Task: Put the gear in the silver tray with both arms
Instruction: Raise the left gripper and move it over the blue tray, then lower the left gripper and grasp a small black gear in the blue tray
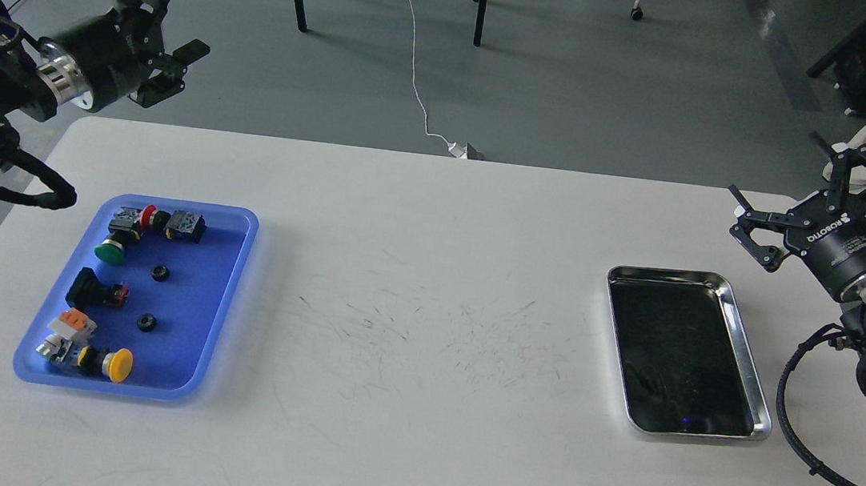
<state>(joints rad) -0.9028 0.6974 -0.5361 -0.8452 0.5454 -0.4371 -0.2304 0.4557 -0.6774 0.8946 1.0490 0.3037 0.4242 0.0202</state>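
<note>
Far to the left of the silver tray (pixel 745 350), in the head view, found a blue tray (pixel 208 316) on the same white table (pixel 424 403), well apart from it. Counted two small black gears inside the blue tray: one gear (pixel 159 273) nearer the middle, a second gear (pixel 145 321) just below it. Noted switches crowding them, a green button (pixel 110 251) above and a yellow button (pixel 119 365) below. Saw nothing in the silver tray but its dark bottom.

Found the left gripper (pixel 182 14) high and beyond the table edge, far left of the silver tray, jaws spread and holding nothing. Found the right gripper (pixel 788 196) just above and to the right of the silver tray, jaws likewise spread and empty.

Judged the task as not yet begun. Feared a poor pinch most: small, low, round gears, likely to slip or skid on the smooth blue plastic. Feared also a finger catching a neighbouring switch and nudging the gear aside. Expected a long carry across the table, probably with a handover between arms, and so a risk of a drop in the bare middle. Reckoned, too, on a bounce off the shiny rim if released too high.
</note>
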